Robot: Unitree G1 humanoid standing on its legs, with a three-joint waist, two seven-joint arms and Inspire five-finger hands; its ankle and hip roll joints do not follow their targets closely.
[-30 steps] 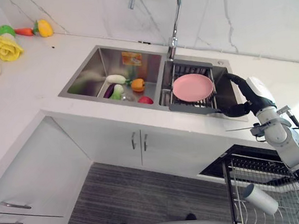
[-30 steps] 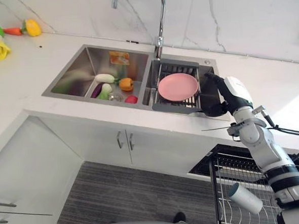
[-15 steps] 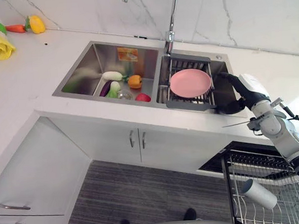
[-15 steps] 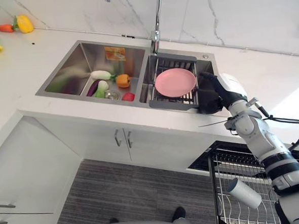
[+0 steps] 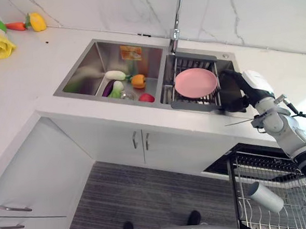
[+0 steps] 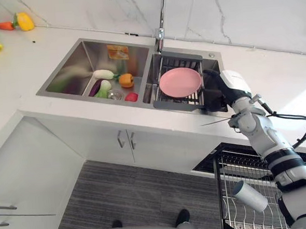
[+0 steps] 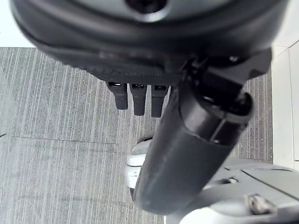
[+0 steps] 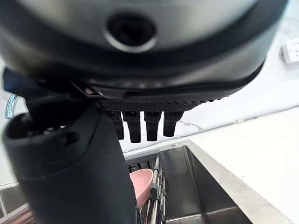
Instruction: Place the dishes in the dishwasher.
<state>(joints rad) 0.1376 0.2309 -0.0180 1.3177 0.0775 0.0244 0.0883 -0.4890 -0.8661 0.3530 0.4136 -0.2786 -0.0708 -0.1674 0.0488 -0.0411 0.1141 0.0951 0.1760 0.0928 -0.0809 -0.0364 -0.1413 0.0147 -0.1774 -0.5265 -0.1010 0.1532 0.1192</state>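
Observation:
A pink plate (image 5: 196, 83) lies flat on a dark wire rack (image 5: 194, 102) in the right basin of the sink. My right hand (image 5: 235, 90) hovers just right of the plate's rim, open, its fingers (image 8: 140, 123) straight and holding nothing. Past those fingers the plate (image 8: 142, 184) shows in the right wrist view. My left hand (image 7: 140, 98) hangs open above the grey floor, away from the sink. The pulled-out dishwasher rack (image 5: 266, 177) sits low at the right, with a white cup (image 5: 265, 197) lying in it.
The left basin (image 5: 88, 71) holds several toy vegetables (image 5: 122, 84). A tall faucet (image 5: 177, 14) rises behind the sink. More toy food (image 5: 0, 43) lies on the far left of the white counter. Cabinet doors (image 5: 139, 141) stand shut below the sink.
My right hand has crept left toward the plate's right rim. The camera has shifted a little. The plate has not moved on its rack.

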